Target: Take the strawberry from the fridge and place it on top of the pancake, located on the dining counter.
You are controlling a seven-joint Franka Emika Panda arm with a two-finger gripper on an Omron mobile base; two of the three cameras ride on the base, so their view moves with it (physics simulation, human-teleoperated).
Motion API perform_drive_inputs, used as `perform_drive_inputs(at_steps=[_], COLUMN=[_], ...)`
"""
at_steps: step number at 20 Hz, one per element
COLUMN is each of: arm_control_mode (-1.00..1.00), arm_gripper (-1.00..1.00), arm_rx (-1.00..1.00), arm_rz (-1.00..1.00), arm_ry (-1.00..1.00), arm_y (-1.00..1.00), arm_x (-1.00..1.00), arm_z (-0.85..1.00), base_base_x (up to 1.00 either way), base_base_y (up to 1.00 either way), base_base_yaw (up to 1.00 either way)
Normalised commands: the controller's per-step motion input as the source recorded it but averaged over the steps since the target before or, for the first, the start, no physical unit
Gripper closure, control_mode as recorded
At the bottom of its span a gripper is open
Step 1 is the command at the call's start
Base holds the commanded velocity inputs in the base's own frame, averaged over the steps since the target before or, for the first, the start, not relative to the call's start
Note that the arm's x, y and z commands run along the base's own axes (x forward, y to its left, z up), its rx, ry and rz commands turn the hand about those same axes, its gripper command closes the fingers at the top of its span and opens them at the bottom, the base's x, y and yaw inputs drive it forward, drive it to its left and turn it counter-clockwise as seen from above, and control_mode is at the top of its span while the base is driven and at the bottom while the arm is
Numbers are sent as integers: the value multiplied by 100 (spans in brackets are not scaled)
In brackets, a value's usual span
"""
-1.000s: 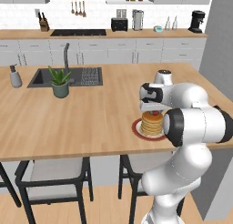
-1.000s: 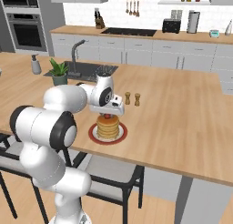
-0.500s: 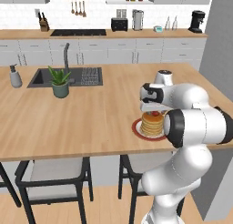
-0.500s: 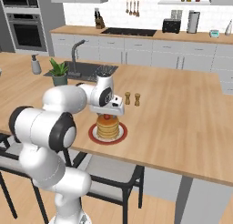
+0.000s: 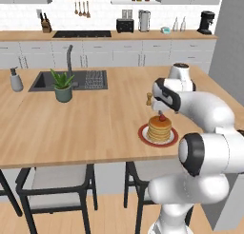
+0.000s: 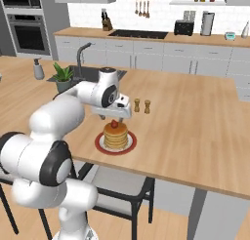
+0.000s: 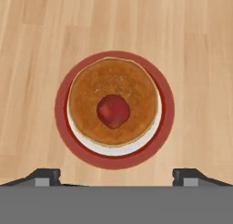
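Note:
The strawberry (image 7: pixel 113 111), small and dark red, rests on the middle of the pancake (image 7: pixel 113 77) stack, free of the fingers. The stack sits on a red-rimmed plate (image 7: pixel 61 104) on the light wood dining counter (image 5: pixel 95 119). My gripper (image 7: pixel 116 175) hangs straight above it, open, with the fingertips (image 7: pixel 45 175) spread wide on either side. From the base views the strawberry (image 5: pixel 162 117) (image 6: pixel 114 124) shows just under the gripper (image 5: pixel 163 111) (image 6: pixel 115 117), on top of the pancake (image 5: pixel 159 129) (image 6: pixel 116 136). The fridge is out of view.
Two small shakers (image 6: pixel 141 105) stand just behind the plate. Further left on the counter are a potted plant (image 5: pixel 63 85), a sink (image 5: pixel 71 80) with its tap, and a soap bottle (image 5: pixel 16 80). Stools (image 5: pixel 52 180) stand below the near counter edge.
The jaws went from shut on the strawberry to wide open. The strawberry now lies loose on the stack. The arm has lifted the gripper up off it.

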Motion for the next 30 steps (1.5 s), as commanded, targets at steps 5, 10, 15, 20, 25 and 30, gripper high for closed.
perform_drive_inputs(at_steps=[5, 10, 15, 20, 25, 30], arm_control_mode=[-100, -100, -100, -100, -100, -100], arm_gripper=[-100, -100, -100, -100, -100, -100], arm_rx=[0, 0, 0, 0, 0, 0], arm_rz=[0, 0, 0, 0, 0, 0], arm_ry=[-2, -1, 0, 0, -1, -3], arm_y=[0, 5, 8, 4, 0, 0], arm_x=[-53, -53, -39, -34, -49, -65], arm_z=[28, 27, 41, 38, 10, -7], base_base_x=[0, 0, 0, 0, 0, 0], base_base_y=[0, 0, 0, 0, 0, 0], base_base_yaw=[0, 0, 0, 0, 0, 0])
